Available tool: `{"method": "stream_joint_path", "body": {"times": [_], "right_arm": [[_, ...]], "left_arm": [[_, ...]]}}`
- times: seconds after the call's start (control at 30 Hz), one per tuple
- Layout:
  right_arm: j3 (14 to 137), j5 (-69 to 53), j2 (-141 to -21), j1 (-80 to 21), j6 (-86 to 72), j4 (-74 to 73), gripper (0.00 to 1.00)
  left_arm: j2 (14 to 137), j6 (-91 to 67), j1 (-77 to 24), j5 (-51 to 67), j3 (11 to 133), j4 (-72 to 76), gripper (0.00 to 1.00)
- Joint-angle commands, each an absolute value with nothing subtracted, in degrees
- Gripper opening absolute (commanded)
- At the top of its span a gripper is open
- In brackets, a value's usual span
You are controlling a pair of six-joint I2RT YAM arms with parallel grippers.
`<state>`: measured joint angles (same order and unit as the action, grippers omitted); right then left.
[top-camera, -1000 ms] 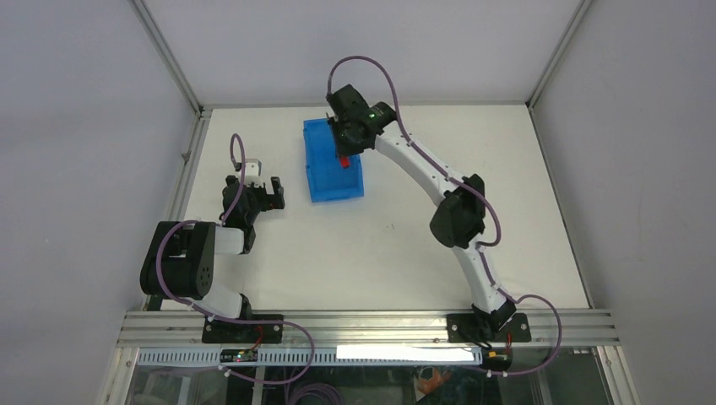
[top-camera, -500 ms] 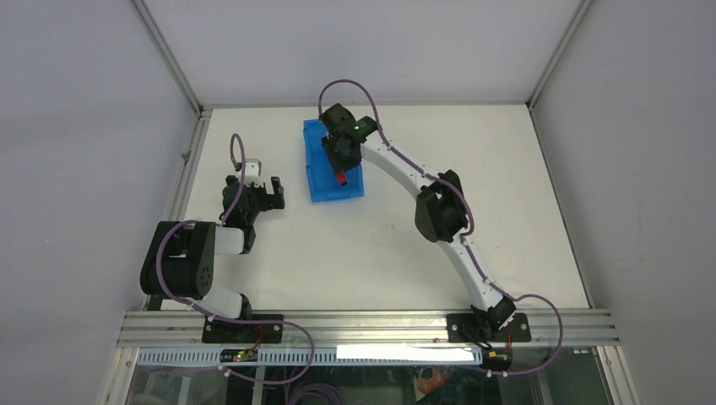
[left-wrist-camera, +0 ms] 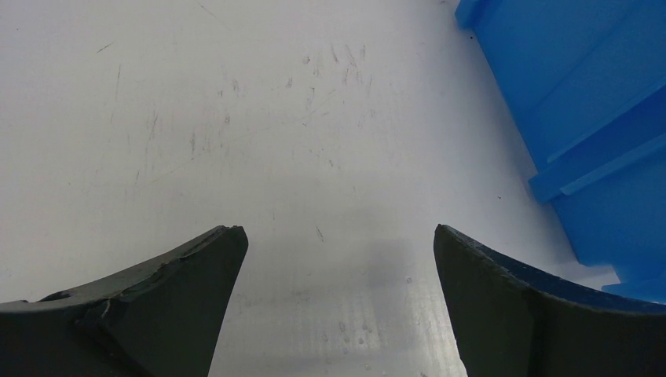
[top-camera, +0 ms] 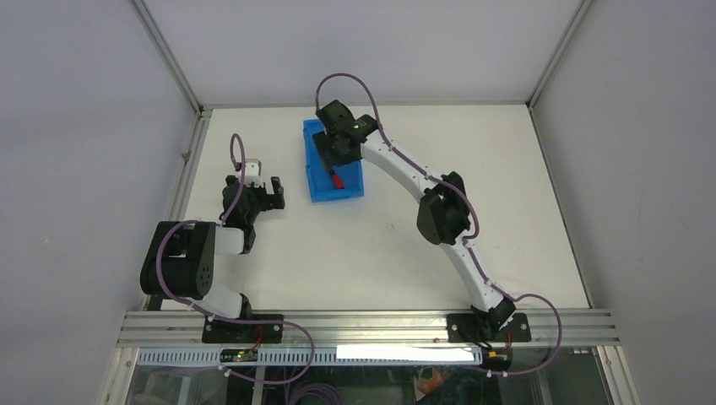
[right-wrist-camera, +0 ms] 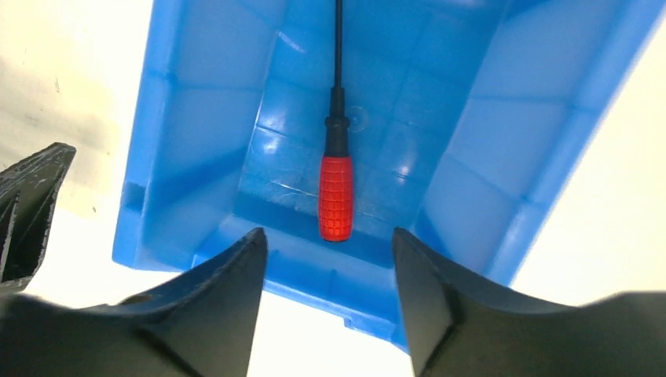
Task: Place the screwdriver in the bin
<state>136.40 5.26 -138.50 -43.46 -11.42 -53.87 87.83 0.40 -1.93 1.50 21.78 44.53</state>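
Note:
The screwdriver (right-wrist-camera: 335,196), red handle and thin black shaft, lies flat on the floor of the translucent blue bin (right-wrist-camera: 196,141), free of any finger. My right gripper (right-wrist-camera: 326,236) hovers open just above the bin's near end, with the handle showing between its spread fingertips. From above, the screwdriver (top-camera: 337,179) shows as a red spot inside the bin (top-camera: 317,184), just below the right gripper (top-camera: 335,156). My left gripper (left-wrist-camera: 338,232) is open over bare table, left of the bin (left-wrist-camera: 581,94), and holds nothing.
The white table (top-camera: 380,245) is fenced by grey walls and an aluminium rail (top-camera: 371,325) along the near edge. The left gripper (top-camera: 264,192) rests a short way left of the bin. A black ribbed part (right-wrist-camera: 23,212) shows at the right wrist view's left edge.
The right gripper moved down over the bin and opened. The screwdriver left its fingers and now lies on the bin floor. The left arm stayed still.

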Motion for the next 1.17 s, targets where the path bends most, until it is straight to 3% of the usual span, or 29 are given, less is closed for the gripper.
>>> {"method": "stream_joint_path", "body": {"times": [0.0, 0.03, 0.27, 0.7, 0.93, 1.13], "right_arm": [[136.7, 14.1, -127.4, -43.5, -10.2, -54.1, 0.95], [135.1, 16.4, -125.9, -43.1, -10.4, -54.5, 0.99], [118.5, 16.2, -111.3, -33.1, -11.8, -54.1, 0.99], [91.2, 7.8, -91.6, -1.6, -10.8, -47.2, 0.99], [88.9, 12.3, -88.7, -0.4, -10.4, -45.1, 0.99], [86.8, 8.6, -86.2, -0.2, -12.1, -43.5, 0.99]], "left_arm": [[86.4, -0.5, -2.4, 1.4, 22.0, 46.1, 0.99], [86.3, -0.5, -2.4, 1.4, 22.0, 46.1, 0.99], [86.4, -0.6, -2.4, 1.5, 22.0, 46.1, 0.99], [86.4, -0.6, -2.4, 1.5, 22.0, 46.1, 0.99], [86.4, -0.6, -2.4, 1.5, 22.0, 46.1, 0.99], [86.3, -0.6, -2.4, 1.4, 22.0, 46.1, 0.99]]}}
